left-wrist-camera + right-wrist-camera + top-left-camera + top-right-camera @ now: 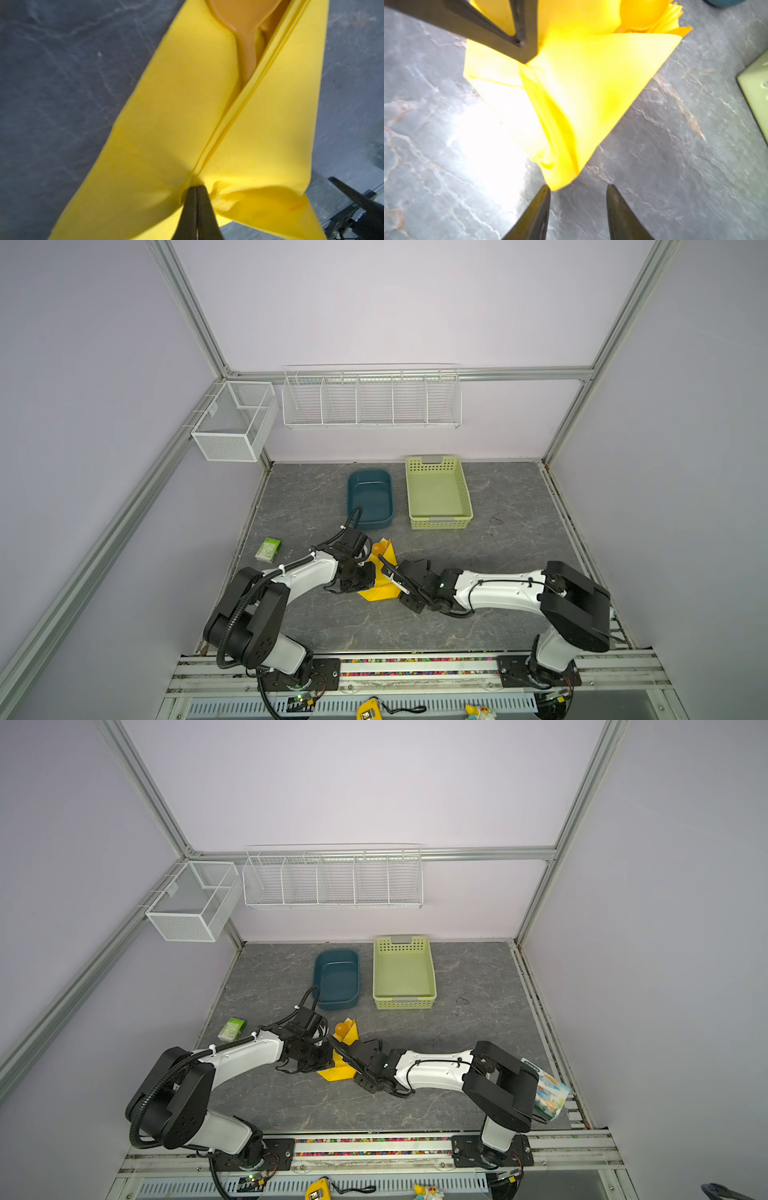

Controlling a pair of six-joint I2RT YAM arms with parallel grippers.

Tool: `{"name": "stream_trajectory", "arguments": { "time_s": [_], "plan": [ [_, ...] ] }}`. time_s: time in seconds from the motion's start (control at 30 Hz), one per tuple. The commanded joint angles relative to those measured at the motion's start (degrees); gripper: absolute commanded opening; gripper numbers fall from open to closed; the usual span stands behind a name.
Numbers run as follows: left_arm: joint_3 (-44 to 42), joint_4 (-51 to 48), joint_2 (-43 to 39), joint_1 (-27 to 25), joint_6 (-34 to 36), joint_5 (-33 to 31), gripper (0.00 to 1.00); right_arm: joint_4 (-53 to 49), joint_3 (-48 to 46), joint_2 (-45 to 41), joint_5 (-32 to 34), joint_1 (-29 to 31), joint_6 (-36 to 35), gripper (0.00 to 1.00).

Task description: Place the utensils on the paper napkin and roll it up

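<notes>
I am working in a robotics lab test cell: silver aluminium frame bars (193,310) are edging plain lilac wall panels (395,302), and a slotted metal mounting rail (415,667) is fronting a grey marble-patterned tabletop (519,531).

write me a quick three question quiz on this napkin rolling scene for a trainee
1. What pokes out of the folded paper napkin? A the spoon, B a toothbrush, C a pencil.
2. Which gripper pinches the napkin?
3. True or false: the right gripper is open, holding nothing.
Key: 1 A. 2 the left gripper, shut on a fold. 3 true.
</notes>
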Motion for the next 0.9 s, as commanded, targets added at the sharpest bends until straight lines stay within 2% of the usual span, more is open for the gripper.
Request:
{"name": "stream_trajectory", "arguments": {
  "time_s": [0.0,0.53,0.87],
  "plan": [
    [-2.2,-0.7,1.7,0.0,0.7,-1.0,0.00,6.3,-1.2,-0.8,-1.6,0.0,-2.5,0.47],
    [-1.9,-1.1,2.7,0.0,1.1,-0.8,0.00,9.9,0.3,4.8,-0.2,0.0,-6.9,0.39],
    [-2.3,-1.2,2.8,0.0,1.2,-1.3,0.00,8.6,-2.5,1.4,3.9,0.2,-6.7,0.23]
  ]
}}
